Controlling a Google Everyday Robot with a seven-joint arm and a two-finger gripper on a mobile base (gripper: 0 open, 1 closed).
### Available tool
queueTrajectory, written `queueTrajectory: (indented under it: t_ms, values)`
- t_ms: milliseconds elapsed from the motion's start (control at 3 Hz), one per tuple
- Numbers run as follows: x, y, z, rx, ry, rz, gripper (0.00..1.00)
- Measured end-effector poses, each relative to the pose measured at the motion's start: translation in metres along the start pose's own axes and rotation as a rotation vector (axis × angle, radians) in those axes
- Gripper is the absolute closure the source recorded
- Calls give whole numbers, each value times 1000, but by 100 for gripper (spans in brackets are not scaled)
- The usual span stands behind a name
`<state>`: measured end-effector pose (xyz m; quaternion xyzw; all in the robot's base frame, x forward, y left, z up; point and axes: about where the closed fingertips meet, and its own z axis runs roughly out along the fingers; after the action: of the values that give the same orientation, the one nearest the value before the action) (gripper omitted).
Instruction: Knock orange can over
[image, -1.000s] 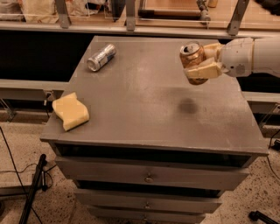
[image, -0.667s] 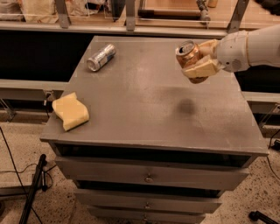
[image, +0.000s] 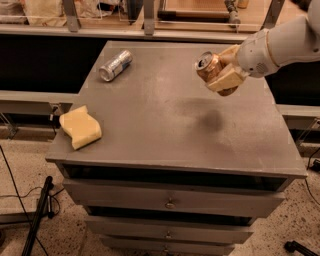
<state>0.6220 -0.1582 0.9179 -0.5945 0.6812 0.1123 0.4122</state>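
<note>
Desk (image: 165, 150) front left: yellow sponge (image: 80, 126), well apart from action. Mid-desk, right: gripper (image: 222, 76) clamped around orange can (image: 208, 66); can tilted, held in air above desk, shadow beneath. Far left: silver can (image: 115, 65) on its side. Step, as judged: can lifted, not yet toppled. Next move calls for lowering it onto its side, then letting go.

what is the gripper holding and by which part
The gripper holds the orange can by its side, around the lower body, tilted in the air above the table.
</note>
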Motion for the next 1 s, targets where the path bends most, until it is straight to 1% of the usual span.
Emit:
queueTrajectory:
  t_ms: [333,667,1000]
  values:
    - [7,7,10,-38,86,-25,61]
    - [14,14,19,-69,161,-51,60]
    - [20,21,27,-97,216,-72,55]
